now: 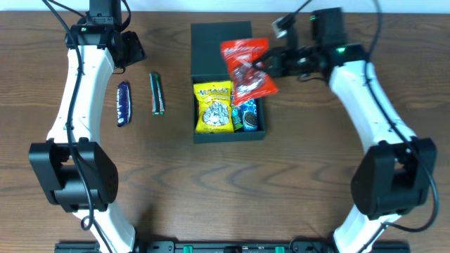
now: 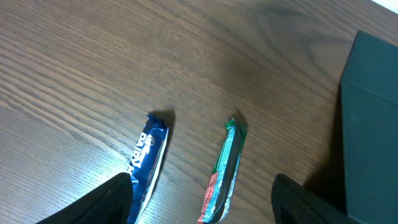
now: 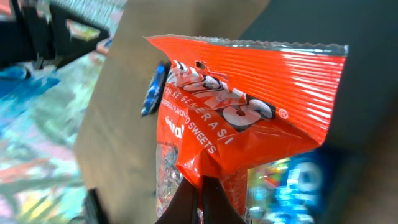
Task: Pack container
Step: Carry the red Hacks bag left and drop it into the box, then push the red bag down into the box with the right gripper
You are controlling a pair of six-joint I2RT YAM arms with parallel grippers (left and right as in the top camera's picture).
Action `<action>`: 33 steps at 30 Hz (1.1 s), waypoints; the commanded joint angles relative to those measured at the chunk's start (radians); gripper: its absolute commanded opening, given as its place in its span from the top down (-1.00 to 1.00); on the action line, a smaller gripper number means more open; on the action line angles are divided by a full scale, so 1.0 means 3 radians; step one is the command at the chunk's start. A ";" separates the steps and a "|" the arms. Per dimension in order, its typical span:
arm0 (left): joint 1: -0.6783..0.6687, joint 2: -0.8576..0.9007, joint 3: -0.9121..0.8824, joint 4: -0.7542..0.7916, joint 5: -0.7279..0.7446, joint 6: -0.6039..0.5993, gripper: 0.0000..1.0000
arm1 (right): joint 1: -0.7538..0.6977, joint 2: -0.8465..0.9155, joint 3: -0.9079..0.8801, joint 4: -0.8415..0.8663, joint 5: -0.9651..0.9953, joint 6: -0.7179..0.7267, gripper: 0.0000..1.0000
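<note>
- Two grippers in the overhead view, only one of them loaded: right gripper (image 1: 268, 65), jaws pinched together on a red packet (image 1: 247, 70). Left gripper (image 1: 131, 49) parked well away, its gap not readable from up here.
- Just below this loaded hand and a little to its left: the container (image 1: 229, 136), lid flap thrown back on the far side, tray open.
- Already inside: a yellow packet (image 1: 213, 107) filling the half farther from this hand, and a blue packet (image 1: 247, 117) in the nearer half, at the robot-side end.
- Long axis of the red packet roughly along the tray's length, a little skewed, overlapping the hinge line and the nearer half.
- Judged from that: a short lowering with a slight draw toward the robot and to the left, onto the yellow packet. Right arm plainly the nearer of the two.
- From the left wrist: jaws spread wide, nothing between them.
- Just ahead of the tips, a blue bar (image 2: 148, 155) and a green bar (image 2: 225, 168), side by side but apart, both lying lengthwise along the reach.
- Off to this hand's right, the container's dark wall. Likely next in turn, not now.
- From the right wrist: tips closed on one edge of the red packet, crimped seal at the end farthest from the hand, held near its middle with packet on both sides of the tips.
- Beyond and beneath the packet, the dark tray with the blue packet showing at this hand's right. Free floor under the packet hidden, so fit cannot be told.
</note>
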 commanded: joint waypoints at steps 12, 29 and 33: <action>-0.0001 -0.0061 -0.0009 -0.0011 0.0003 0.0046 -0.46 | 0.0678 0.0081 -0.0678 0.0801 0.0584 0.1366 0.97; -0.0001 -0.0061 -0.0009 -0.0028 0.0004 0.0048 -0.52 | 0.0982 0.0078 -0.0685 0.0797 0.1251 0.1498 -0.50; -0.0001 -0.0061 -0.0010 -0.0038 0.0004 0.0074 -0.52 | 0.0910 0.0043 -0.0636 0.1001 0.0994 0.1483 -0.98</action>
